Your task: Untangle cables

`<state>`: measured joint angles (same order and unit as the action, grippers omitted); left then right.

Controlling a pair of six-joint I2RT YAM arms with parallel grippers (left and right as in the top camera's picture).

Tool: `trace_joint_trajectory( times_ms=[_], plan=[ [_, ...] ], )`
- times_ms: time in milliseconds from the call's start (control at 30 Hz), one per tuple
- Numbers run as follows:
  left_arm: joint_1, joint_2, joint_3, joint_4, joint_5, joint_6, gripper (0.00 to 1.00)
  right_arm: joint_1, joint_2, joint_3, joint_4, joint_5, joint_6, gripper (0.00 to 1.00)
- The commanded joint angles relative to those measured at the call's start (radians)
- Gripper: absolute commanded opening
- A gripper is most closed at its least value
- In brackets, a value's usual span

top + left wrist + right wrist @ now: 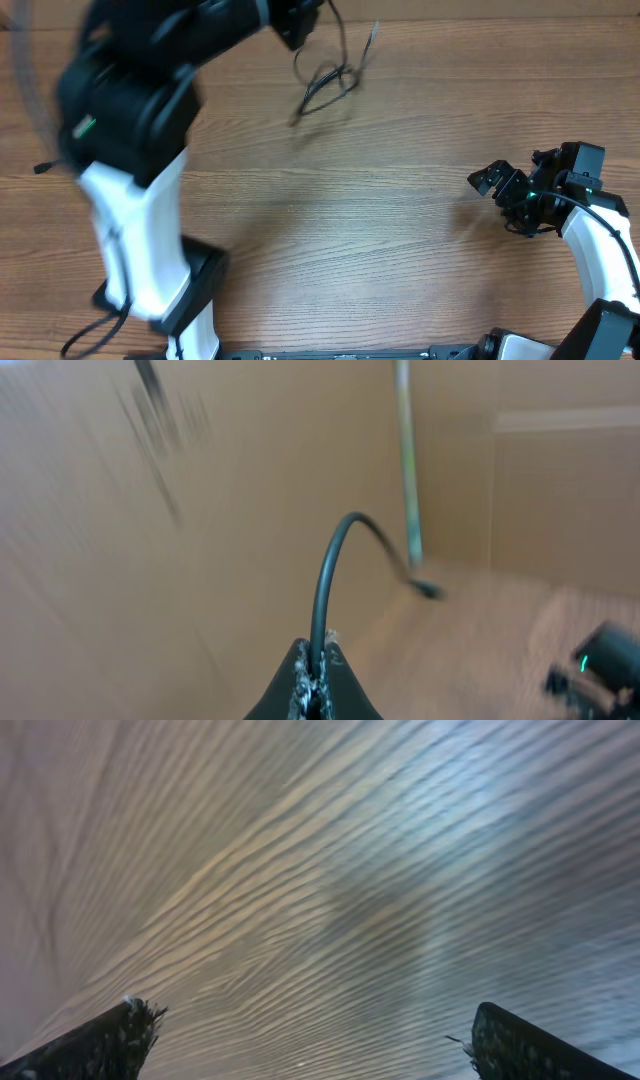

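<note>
The cables (325,82) are thin black cords in a loose tangle at the far middle of the wooden table, with one plug end (372,35) sticking out to the right. My left gripper (297,30) is above them, blurred by motion, and shut on one black cable (330,560). That cable arcs up out of the pinch (318,657) and bends down to the right. A pale upright strip of the background shows behind it. My right gripper (490,180) stands open low over bare wood at the right, with nothing between its fingers (100,1040).
The left arm's white base (150,250) and black upper links (130,90) cover the left side of the table. The right arm (600,230) curls in from the lower right corner. A thin dark wire end (42,167) lies at the far left.
</note>
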<state>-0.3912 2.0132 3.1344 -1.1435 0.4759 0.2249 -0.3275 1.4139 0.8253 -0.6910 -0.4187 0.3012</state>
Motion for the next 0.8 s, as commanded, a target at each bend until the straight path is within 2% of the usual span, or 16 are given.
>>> trace_joint_trajectory(
  times_ms=[0,100,200,333,433,567,633,767],
  plan=[
    [-0.003,-0.032,0.005,0.009,0.03,-0.054,0.04,-0.001,0.001,-0.001,0.023,-0.174,-0.071,1.0],
    [-0.002,-0.032,0.004,0.005,0.03,-0.077,0.04,-0.001,0.001,-0.001,0.047,-0.254,-0.071,1.0],
    [-0.002,-0.032,0.005,0.029,0.005,-0.077,0.04,-0.001,0.001,-0.001,0.054,-0.264,-0.071,1.0],
    [-0.002,-0.032,0.005,0.101,-0.007,-0.136,0.04,-0.001,0.001,-0.001,0.054,-0.273,-0.071,1.0],
    [-0.002,-0.032,0.004,0.186,-0.005,-0.236,0.04,-0.001,0.001,-0.001,0.063,-0.368,-0.104,1.0],
    [-0.002,-0.032,0.004,0.314,0.022,-0.383,0.04,0.003,0.001,-0.001,0.122,-0.645,-0.18,1.0],
    [-0.002,-0.032,0.004,0.372,0.064,-0.451,0.04,0.028,0.001,-0.001,0.195,-0.76,-0.174,1.0],
    [-0.002,-0.032,0.004,0.485,0.151,-0.567,0.04,0.129,0.001,-0.001,0.33,-0.777,-0.079,1.0]
  ],
)
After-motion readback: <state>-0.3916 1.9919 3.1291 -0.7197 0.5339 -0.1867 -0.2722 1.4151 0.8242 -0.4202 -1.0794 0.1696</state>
